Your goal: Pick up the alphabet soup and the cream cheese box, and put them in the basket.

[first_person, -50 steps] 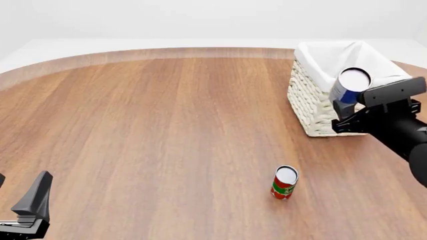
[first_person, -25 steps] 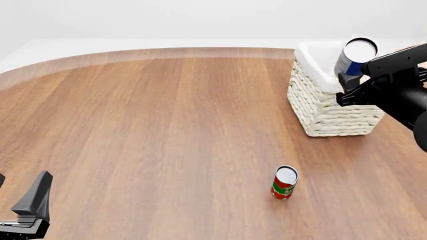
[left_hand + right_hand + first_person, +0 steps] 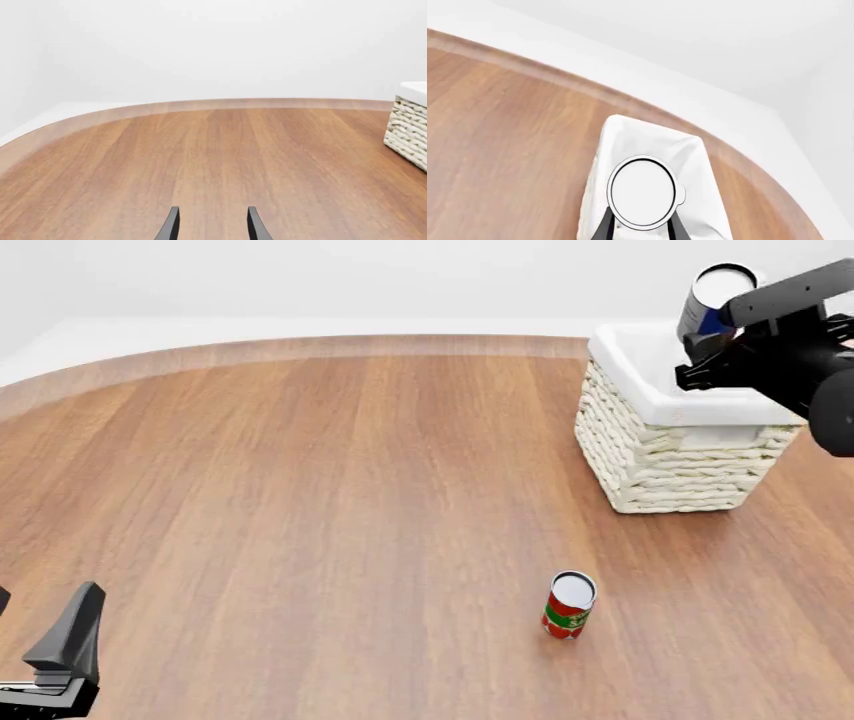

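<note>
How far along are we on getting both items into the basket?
Nothing is in the basket yet. In hand: the right gripper holds the alphabet soup above the basket's lining, unreleased. Left: drop it in, then fetch the cream cheese box, which no view shows. The left gripper is open and idle.

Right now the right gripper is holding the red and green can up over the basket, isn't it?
Not quite: the front view shows the right gripper holding the alphabet soup, blue and white, over the basket. The red and green can stands on the table.
</note>
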`<state>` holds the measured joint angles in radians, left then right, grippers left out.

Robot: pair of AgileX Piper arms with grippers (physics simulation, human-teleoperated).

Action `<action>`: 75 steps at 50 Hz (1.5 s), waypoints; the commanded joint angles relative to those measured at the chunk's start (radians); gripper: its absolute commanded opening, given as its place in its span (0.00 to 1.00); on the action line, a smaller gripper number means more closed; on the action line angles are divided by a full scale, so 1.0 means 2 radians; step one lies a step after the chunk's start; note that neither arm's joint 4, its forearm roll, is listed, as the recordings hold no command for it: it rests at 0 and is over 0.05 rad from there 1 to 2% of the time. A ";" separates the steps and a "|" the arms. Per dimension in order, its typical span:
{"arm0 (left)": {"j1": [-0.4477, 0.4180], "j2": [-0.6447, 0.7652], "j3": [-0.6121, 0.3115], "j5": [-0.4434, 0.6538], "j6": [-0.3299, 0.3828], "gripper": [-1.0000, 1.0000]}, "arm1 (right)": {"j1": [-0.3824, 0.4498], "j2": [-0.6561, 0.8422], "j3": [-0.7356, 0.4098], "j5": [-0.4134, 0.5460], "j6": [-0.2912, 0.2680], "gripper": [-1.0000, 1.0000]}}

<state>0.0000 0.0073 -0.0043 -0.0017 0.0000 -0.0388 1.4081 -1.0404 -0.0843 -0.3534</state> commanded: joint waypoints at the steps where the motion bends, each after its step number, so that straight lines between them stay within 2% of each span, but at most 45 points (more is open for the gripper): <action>1: 0.000 0.000 0.000 0.000 0.000 1.00 | -0.011 0.064 -0.087 0.018 0.009 0.00; 18: 0.000 0.000 0.000 0.000 0.000 1.00 | -0.026 0.125 -0.166 0.056 0.023 0.00; 44: 0.000 0.000 0.000 0.000 0.000 1.00 | -0.044 0.148 -0.185 0.108 0.038 0.00; 75: 0.000 0.000 0.000 0.000 0.000 1.00 | -0.046 0.183 -0.228 0.170 0.058 0.00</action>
<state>0.0000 0.0073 -0.0043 -0.0017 0.0000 -0.1291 1.7616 -1.4623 0.2219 -0.2681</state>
